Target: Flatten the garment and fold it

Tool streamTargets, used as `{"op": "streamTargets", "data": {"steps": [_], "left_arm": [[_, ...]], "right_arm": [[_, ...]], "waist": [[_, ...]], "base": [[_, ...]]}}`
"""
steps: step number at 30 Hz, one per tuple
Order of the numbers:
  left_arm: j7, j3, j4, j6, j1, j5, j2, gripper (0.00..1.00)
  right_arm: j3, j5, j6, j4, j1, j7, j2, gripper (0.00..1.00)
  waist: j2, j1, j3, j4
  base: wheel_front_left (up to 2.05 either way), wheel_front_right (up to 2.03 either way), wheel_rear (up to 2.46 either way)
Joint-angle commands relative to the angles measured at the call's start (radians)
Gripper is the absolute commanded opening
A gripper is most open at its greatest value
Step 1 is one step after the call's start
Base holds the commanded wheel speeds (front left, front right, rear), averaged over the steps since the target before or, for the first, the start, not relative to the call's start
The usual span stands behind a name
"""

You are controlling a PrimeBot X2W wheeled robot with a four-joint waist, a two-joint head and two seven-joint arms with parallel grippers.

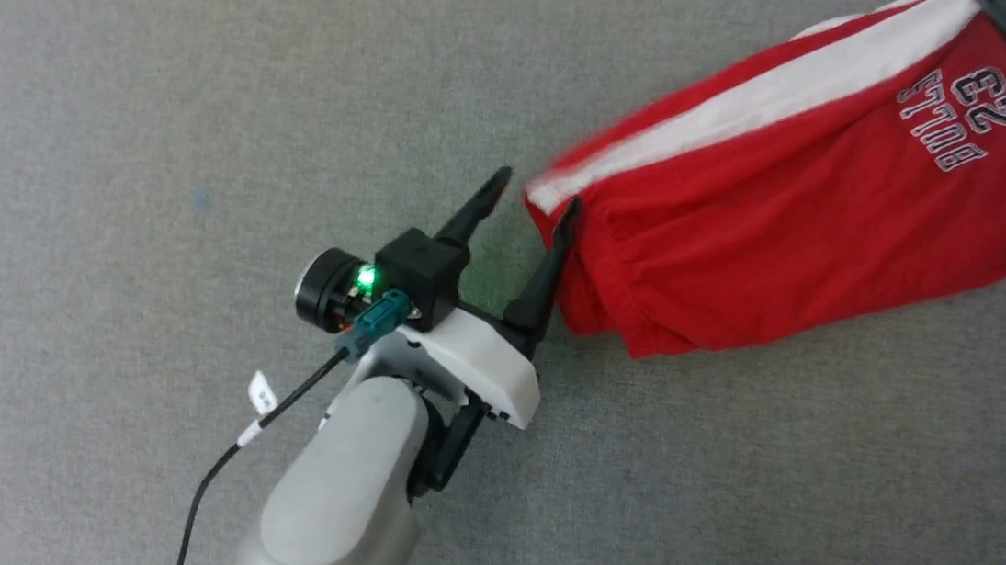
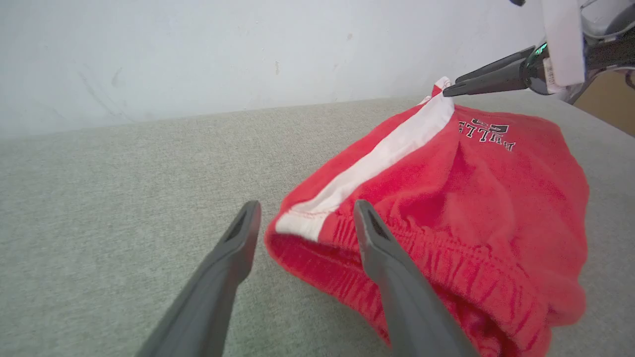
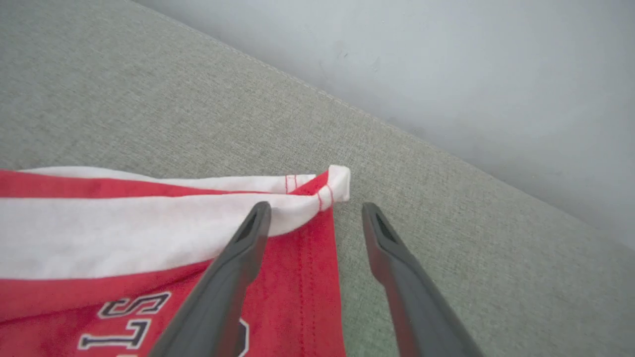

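The garment (image 1: 784, 228), red shorts with a white side stripe (image 1: 772, 100), lay on the grey cloth-covered bench (image 1: 178, 166). In the head view it stretched from the middle toward the upper right corner. The left gripper (image 1: 537, 191) stood at the waist end with its fingers spread apart, pinching nothing. The corner of the elastic waistband (image 2: 446, 258), where the stripe ends, lay in the gap between them, and one finger was touching or just beside the red cloth. The right gripper (image 3: 316, 208) was at the opposite end, at the leg hem, also with fingers spread. The white hem corner lay between its fingertips, and one finger crossed over the stripe. The head view showed the whole "BULLS 23" print (image 1: 967, 118), while the right wrist view caught a few of its letters. The left wrist view showed a pale wall (image 2: 198, 49) behind the bench.
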Motion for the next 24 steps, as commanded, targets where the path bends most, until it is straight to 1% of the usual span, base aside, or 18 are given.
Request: {"op": "streamTargets", "data": {"steps": [1,8,12,13,19,22,24], "left_arm": [[-0.012,0.01,0.006,0.011,0.015,-0.007,0.01,1.0],[-0.027,0.059,-0.015,0.039,0.096,-0.051,0.057,1.0],[-0.034,0.093,-0.055,0.07,0.147,-0.068,0.089,1.0],[-0.034,0.093,-0.055,0.07,0.147,-0.068,0.089,1.0],[-0.056,0.143,-0.114,0.145,0.232,-0.046,0.143,1.0],[-0.067,0.187,-0.148,0.19,0.296,-0.043,0.152,1.0],[-0.071,0.219,-0.175,0.218,0.346,-0.038,0.152,1.0]], "right_arm": [[0.015,0.013,-0.002,0.002,0.004,-0.03,0.005,1.0],[0.079,0.072,-0.002,-0.03,0.059,-0.214,0.004,1.0],[0.078,0.098,-0.002,-0.058,0.116,-0.344,-0.008,1.0],[0.078,0.098,-0.002,-0.058,0.116,-0.344,-0.008,1.0],[0.021,0.111,-0.002,-0.103,0.241,-0.521,-0.014,1.0],[-0.026,0.1,-0.002,-0.138,0.322,-0.567,-0.001,1.0],[-0.074,0.082,-0.002,-0.168,0.384,-0.585,0.014,1.0]], "waist": [[0.0001,0.0,-0.07,-0.025],[0.0001,0.0,-0.222,-0.077],[0.0001,0.0,-0.299,-0.106],[0.0001,0.0,-0.299,-0.106],[0.0001,0.0,-0.383,-0.148],[0.0001,0.0,-0.412,-0.171],[0.0001,0.0,-0.426,-0.186]], "base": [[0.0,0.0,0.0],[0.0,0.0,0.0],[0.0,0.0,0.0],[0.0,0.0,0.0],[0.0,0.0,0.0],[0.0,0.0,0.0],[0.0,0.0,0.0]]}}
